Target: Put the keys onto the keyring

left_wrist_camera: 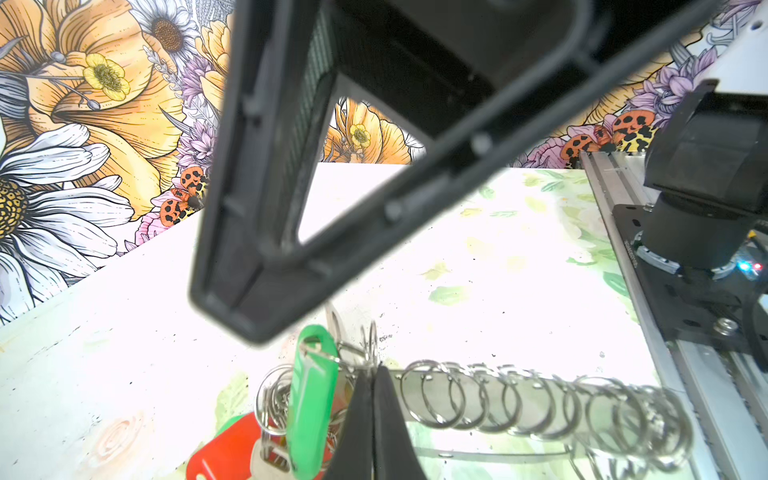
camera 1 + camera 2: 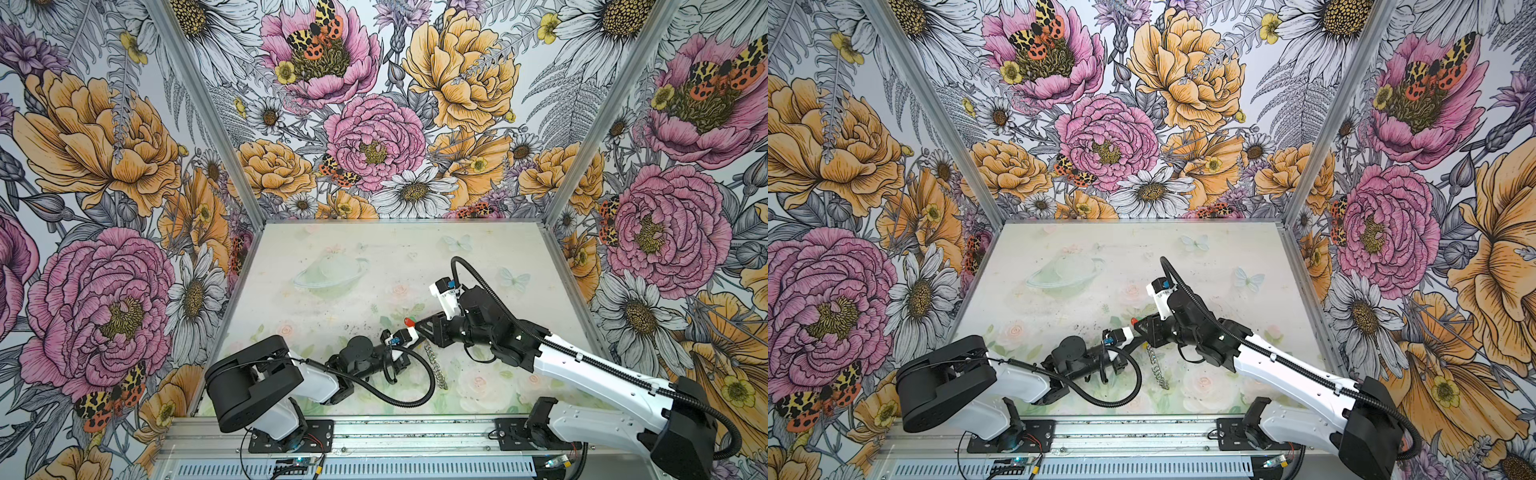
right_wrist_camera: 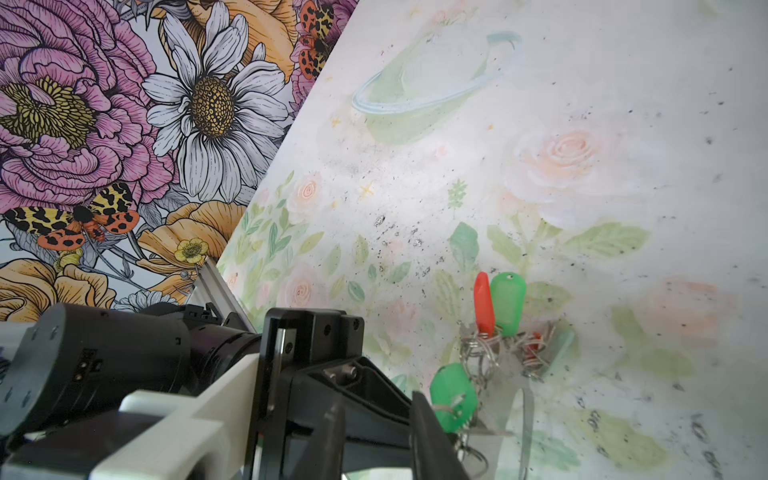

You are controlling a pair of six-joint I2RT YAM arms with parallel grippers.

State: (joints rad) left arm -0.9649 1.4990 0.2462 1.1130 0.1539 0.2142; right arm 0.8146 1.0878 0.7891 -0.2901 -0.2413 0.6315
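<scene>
In the left wrist view my left gripper is shut on the flat grey band of the keyring, held above the table. A row of small silver rings runs along the band on one side of the jaws. On the other side hang keys with a green tag and a red tag. In the right wrist view my right gripper is open, with nothing between its fingers. One finger lies beside a green tag. In both top views the grippers meet at mid-table, by the red tag.
The ring chain hangs down toward the table's front in a top view. A black cable loop from the left arm curves beside it. The aluminium base rail runs along the front edge, and floral walls enclose the table.
</scene>
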